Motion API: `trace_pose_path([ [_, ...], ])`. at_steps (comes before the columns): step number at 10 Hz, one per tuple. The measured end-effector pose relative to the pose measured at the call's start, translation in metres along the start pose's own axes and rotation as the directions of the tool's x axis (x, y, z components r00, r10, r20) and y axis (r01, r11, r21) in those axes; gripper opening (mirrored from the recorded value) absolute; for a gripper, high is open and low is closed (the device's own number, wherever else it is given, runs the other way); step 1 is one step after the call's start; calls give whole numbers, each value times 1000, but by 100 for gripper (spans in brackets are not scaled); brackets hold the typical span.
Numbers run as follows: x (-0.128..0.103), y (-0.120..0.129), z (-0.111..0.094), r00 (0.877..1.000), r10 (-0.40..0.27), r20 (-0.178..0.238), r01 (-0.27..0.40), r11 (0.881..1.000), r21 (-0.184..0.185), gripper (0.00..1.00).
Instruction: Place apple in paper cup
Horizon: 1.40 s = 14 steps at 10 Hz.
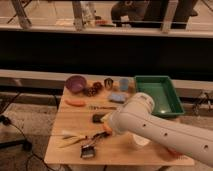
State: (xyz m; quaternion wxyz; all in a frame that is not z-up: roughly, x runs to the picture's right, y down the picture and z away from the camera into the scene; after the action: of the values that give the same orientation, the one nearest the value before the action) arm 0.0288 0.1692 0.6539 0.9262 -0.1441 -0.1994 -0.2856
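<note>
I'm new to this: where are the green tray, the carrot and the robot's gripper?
green tray (176,104): camera view, right wall.
carrot (75,103): camera view, middle.
gripper: camera view, hidden behind the white arm (150,127).

The white arm (160,127) reaches in from the right over the wooden counter (75,157), its end effector (100,119) low near the middle. The paper cup (141,141) sits just right of it, behind the arm; the carrot (75,103) lies to its left, the green tray (159,92) beyond.
</note>
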Motion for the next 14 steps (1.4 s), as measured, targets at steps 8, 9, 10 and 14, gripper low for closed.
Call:
trace_pose_path([
  [8,58,58,4,987,130,-97,-133,991,-20,0],
  [9,60,59,1,985,136,-107,-139,990,-20,0],
  [10,63,62,-2,981,156,-118,-159,987,-21,0],
  [14,75,74,-7,965,229,-126,-234,972,-27,0],
])
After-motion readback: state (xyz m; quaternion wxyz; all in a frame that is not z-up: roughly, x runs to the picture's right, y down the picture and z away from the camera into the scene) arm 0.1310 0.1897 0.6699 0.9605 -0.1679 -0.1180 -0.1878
